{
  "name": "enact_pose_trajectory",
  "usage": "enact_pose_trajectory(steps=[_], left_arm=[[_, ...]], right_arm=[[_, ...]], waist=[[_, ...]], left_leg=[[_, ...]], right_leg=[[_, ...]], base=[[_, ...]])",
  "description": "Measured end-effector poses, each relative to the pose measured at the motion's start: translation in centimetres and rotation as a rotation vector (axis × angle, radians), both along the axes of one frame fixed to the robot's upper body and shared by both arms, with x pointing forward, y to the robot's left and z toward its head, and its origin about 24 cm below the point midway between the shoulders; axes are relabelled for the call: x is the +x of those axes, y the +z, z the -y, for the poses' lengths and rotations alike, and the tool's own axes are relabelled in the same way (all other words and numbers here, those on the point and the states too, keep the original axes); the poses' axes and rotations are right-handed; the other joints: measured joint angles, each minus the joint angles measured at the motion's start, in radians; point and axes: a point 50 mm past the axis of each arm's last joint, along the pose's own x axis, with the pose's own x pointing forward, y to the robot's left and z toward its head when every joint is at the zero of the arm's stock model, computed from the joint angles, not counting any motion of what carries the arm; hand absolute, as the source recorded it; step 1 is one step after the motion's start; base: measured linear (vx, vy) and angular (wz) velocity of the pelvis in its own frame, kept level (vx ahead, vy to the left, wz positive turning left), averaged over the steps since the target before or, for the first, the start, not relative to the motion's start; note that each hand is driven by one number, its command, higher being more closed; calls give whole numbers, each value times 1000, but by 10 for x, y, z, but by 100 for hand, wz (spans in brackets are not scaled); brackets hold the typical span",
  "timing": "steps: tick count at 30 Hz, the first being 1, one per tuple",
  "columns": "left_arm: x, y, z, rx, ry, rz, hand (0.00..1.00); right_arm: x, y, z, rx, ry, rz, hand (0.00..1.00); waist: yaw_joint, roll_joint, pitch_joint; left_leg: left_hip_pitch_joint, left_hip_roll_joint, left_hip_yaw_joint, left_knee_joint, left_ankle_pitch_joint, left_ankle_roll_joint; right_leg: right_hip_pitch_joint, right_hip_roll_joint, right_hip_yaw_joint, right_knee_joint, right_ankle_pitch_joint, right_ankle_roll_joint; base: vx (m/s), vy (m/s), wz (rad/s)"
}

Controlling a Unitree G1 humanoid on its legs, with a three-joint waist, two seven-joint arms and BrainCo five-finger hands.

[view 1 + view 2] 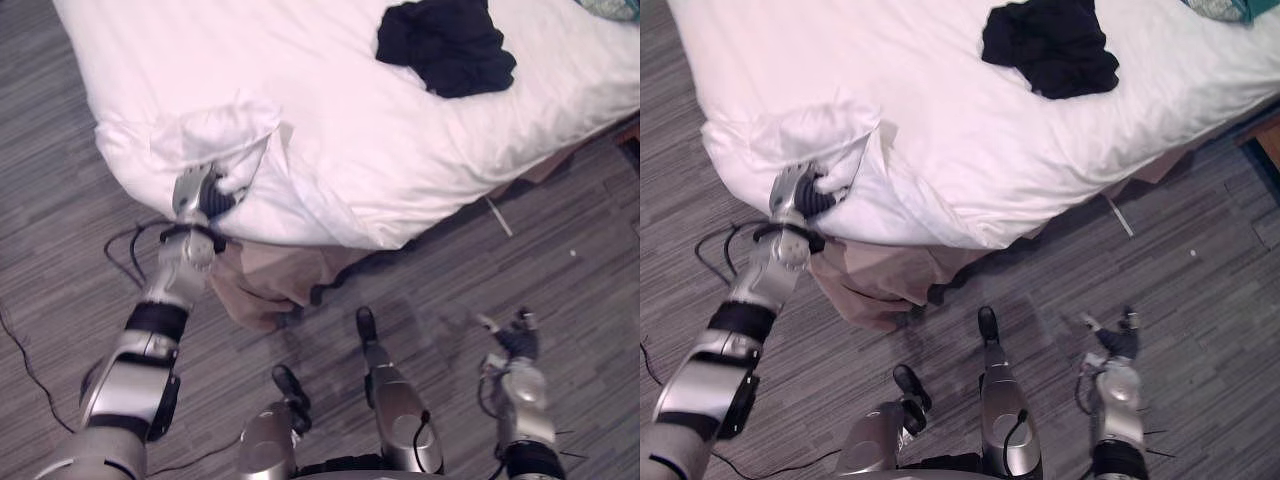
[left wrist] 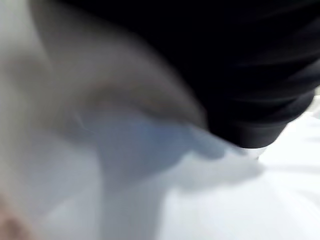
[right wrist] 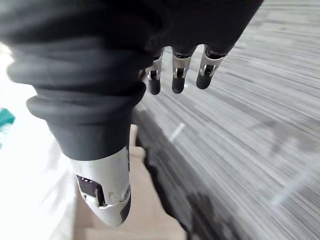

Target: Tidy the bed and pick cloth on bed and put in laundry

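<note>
The left hand (image 1: 203, 196) is reaching up to the near corner of the bed (image 1: 180, 50), where the white duvet (image 1: 330, 140) is hanging over the edge in a loose fold. Its fingers are pushing into this fold and the cloth is covering them, so I cannot tell if they are gripping it or not. The left wrist view is showing just the dark cover against white fabric, too blurred to help.

The black cloth (image 1: 445, 45) is lying crumpled on top of the bed, far up from that corner and well apart from both hands.

The right hand (image 1: 515, 342) is hanging low over the grey floor (image 1: 560, 250), away from the side edge of the bed, with fingers (image 3: 177, 75) relaxed and straight, holding nothing.

Below the corner of the bed a beige bed skirt (image 1: 265, 285) is sagging to the floor. The floor along the side of the bed is giving open room. At the far side of the bed a teal item (image 1: 612, 8) is being cut off by the picture edge, and I cannot make out what it is.
</note>
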Motion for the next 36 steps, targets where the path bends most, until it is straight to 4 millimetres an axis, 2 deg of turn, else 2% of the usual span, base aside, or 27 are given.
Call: enact_pose_trajectory(steps=[2, 3, 5, 6, 7, 8, 9, 11, 12, 13, 14, 15, 16, 19, 21, 22, 25, 27, 31, 33, 34, 35, 36], left_arm=[[-26, -37, -11, -74, 57, -95, 0], [-46, -64, -17, -146, 115, -166, 0], [-101, -118, -32, -372, 331, -283, 0], [-113, -127, -36, -432, 391, -289, 0], [-133, -139, -42, -497, 480, -302, 0], [-177, -165, -49, -608, 644, -357, 0], [-195, -178, -47, -660, 714, -394, 0], [-214, -192, -41, -740, 784, -429, 0], [-227, -200, -34, -780, 821, -454, 0], [-233, -206, -29, -793, 836, -479, 0], [-232, -219, -9, -919, 859, -499, 0], [-217, -220, 9, -980, 811, -503, 0], [-213, -220, 15, -988, 789, -510, 0], [-206, -223, 29, -987, 733, -550, 0], [-189, -221, 36, -981, 680, -558, 0], [-177, -217, 39, -971, 645, -545, 0], [-157, -210, 46, -945, 568, -525, 0], [-149, -207, 50, -929, 530, -522, 0], [-129, -199, 60, -909, 462, -509, 0], [-122, -196, 72, -911, 414, -514, 0], [-121, -196, 76, -911, 400, -522, 0], [-118, -194, 84, -914, 367, -528, 0], [-116, -193, 87, -914, 351, -529, 0]], right_arm=[[-3, 16, 12, -93, -14, 11, 0], [-1, 30, 16, -172, -10, 27, 0], [18, 60, 8, -297, 55, 100, 0], [23, 67, 5, -321, 75, 119, 0], [33, 75, -1, -352, 114, 138, 100], [54, 89, -18, -382, 199, 182, 100], [68, 98, -31, -392, 259, 204, 100], [82, 109, -47, -412, 335, 240, 100], [91, 118, -59, -421, 385, 272, 100], [103, 127, -73, -429, 432, 305, 100], [137, 171, -103, -454, 522, 420, 100], [151, 204, -115, -449, 549, 512, 100], [155, 213, -120, -437, 561, 537, 100], [168, 215, -134, -396, 592, 534, 100], [187, 209, -139, -309, 601, 461, 100], [191, 203, -138, -260, 597, 433, 100], [191, 215, -152, -184, 644, 541, 100], [190, 207, -156, -158, 678, 536, 100], [179, 185, -200, -101, 898, 524, 100], [162, 153, -249, -66, 1143, 438, 100], [156, 142, -262, -39, 1210, 401, 100], [136, 108, -294, 54, 1355, 266, 100], [121, 85, -311, 120, 1424, 171, 100]], waist=[[14, 16, -49], [33, 24, -67], [78, 26, -137], [87, 25, -142], [100, 23, -151], [137, 23, -154], [140, 23, -154], [144, 21, -155], [165, 18, -152], [168, 17, -136], [168, 10, -74], [197, 16, -9], [213, 21, 7], [267, 38, 20], [284, 61, 32], [302, 79, 42], [311, 94, 68], [311, 95, 69], [296, 95, 69], [288, 95, 68], [287, 95, 68], [289, 95, 68], [292, 95, 68]], left_leg=[[12, 1, -12, -13, 3, -3], [38, 4, -27, -17, 3, -4], [46, 1, -51, -31, 4, -5], [46, 0, -53, -29, 4, -5], [45, -3, -61, -30, 4, -5], [39, -13, -82, -44, 16, 1], [30, -18, -97, -49, 24, 4], [17, -20, -109, -54, 31, 2], [6, -22, -117, -64, 44, 4], [-9, -24, -132, -63, 54, 5], [-70, -35, -175, -50, 84, 7], [-106, -31, -217, -33, 104, 8], [-125, -27, -228, -28, 108, 4], [-188, -21, -267, -15, 121, 0], [-260, -19, -288, 15, 124, 1], [-289, -21, -299, 18, 132, 3], [-322, -17, -321, 36, 137, 4], [-324, -14, -324, 43, 136, 4], [-314, -9, -324, 38, 136, 4], [-289, -6, -321, 16, 139, 0], [-279, -4, -322, 9, 141, -3], [-249, 1, -326, -12, 145, -9], [-236, 5, -328, -19, 145, -10]], right_leg=[[14, 2, -14, 0, -5, 0], [45, 3, -25, -1, -11, 2], [61, 0, -45, -1, -18, 2], [63, -2, -47, -1, -19, 1], [64, -6, -52, -1, -21, -2], [67, -16, -66, -1, -26, -9], [64, -23, -79, -1, -27, -11], [56, -29, -92, -1, -29, -16], [46, -32, -95, -1, -28, -18], [40, -36, -108, -1, -25, -22], [3, -44, -147, -1, -5, -33], [-8, -44, -184, -1, 13, -32], [-15, -43, -201, -1, 15, -32], [-57, -40, -236, 18, 9, -41], [-118, -44, -252, 45, 4, -47], [-138, -46, -264, 46, 3, -50], [-163, -46, -280, 71, 1, -48], [-169, -46, -280, 88, -8, -53], [-178, -45, -280, 113, -31, -59], [-163, -43, -282, 111, -34, -59], [-154, -43, -282, 107, -35, -61], [-126, -37, -289, 101, -40, -63], [-108, -33, -297, 95, -44, -62]], base=[[76, 1, 20], [58, 12, 32], [8, 10, 29], [-50, -1, 15], [-144, -20, 28], [-173, -28, 41], [-173, -36, 49], [-82, -28, 28], [-76, -39, 19], [-172, -67, 57], [-186, -68, 93], [-176, -56, 100], [-93, -36, 77], [-44, -18, 36], [-46, 11, 30], [-30, 12, 34], [-7, 20, 18], [0, 0, 0], [20, -2, -5], [65, -14, -7], [81, -6, 5], [89, -14, 11], [119, -26, 21]])
